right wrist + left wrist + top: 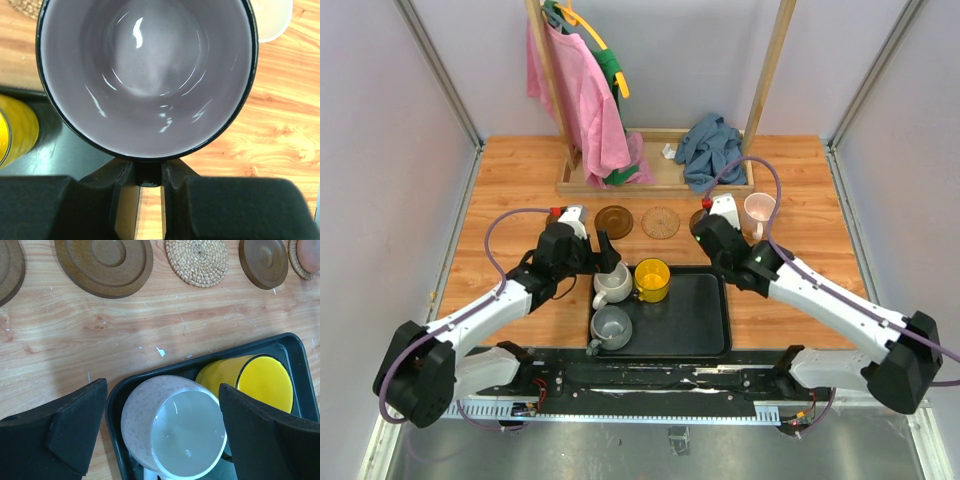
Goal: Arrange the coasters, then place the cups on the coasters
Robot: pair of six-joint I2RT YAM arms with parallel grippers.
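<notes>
In the black tray [690, 310] stand an off-white cup [612, 285], a yellow cup [652, 280] and a grey cup [611, 327]. My left gripper [162, 390] hangs open over the off-white cup [172, 427], one finger on each side, not touching. The right gripper [149, 175] is shut on the handle of a lilac cup [145, 70], held above the table by the tray's far right corner. A pale pink cup [758, 212] sits on a woven coaster [300, 262]. Dark brown coasters [614, 221] [263, 261] and a tan woven coaster [660, 222] lie in a row behind the tray.
A wooden rack base [660, 178] stands at the back with a pink garment [580, 100] hanging over it and a blue cloth [713, 145] lying in it. One more dark brown disc [7, 267] shows at the far left of the left wrist view.
</notes>
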